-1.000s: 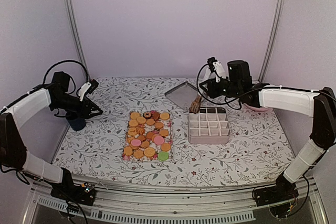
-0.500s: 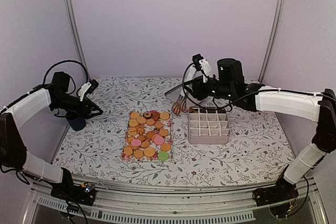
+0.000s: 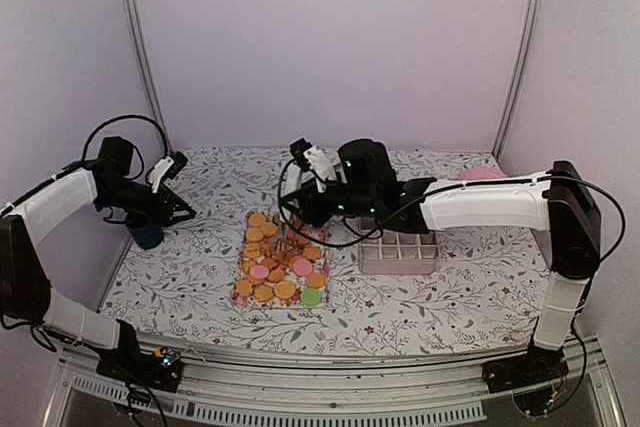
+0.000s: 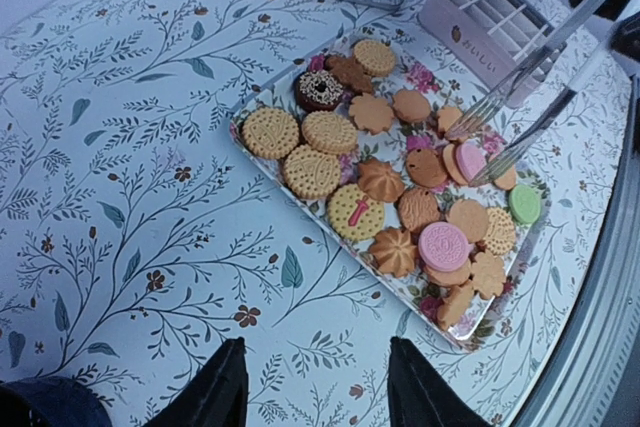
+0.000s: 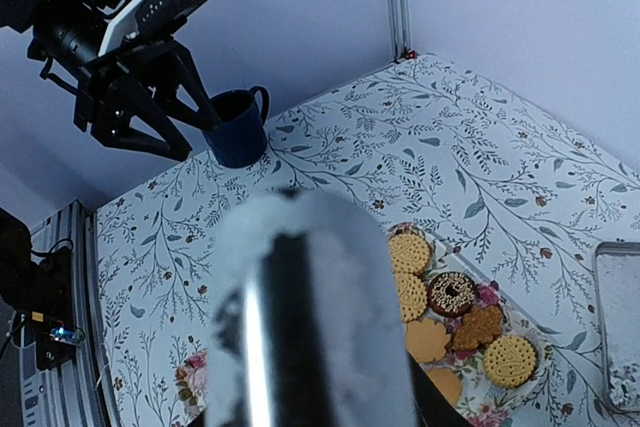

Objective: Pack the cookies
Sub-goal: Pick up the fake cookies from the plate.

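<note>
Cookies [image 4: 357,212] fill tray [image 4: 421,78] rim-to-rim; right gripper [image 3: 293,209] clamps tongs [image 4: 520,107], left gripper [image 4: 315,357] spread, well aside.

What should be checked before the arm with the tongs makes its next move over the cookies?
1. Tongs held in the right gripper: ok.
2. Tong tips spread apart: ok.
3. Tips above the cookies: ok, over the middle of the tray.
4. Tips lined up around one single cookie: cannot tell.
5. Divider box has free compartments: ok, the ones in view are empty.
6. Left gripper clear of the cookies: ok, open, off beside the dark cup.
</note>
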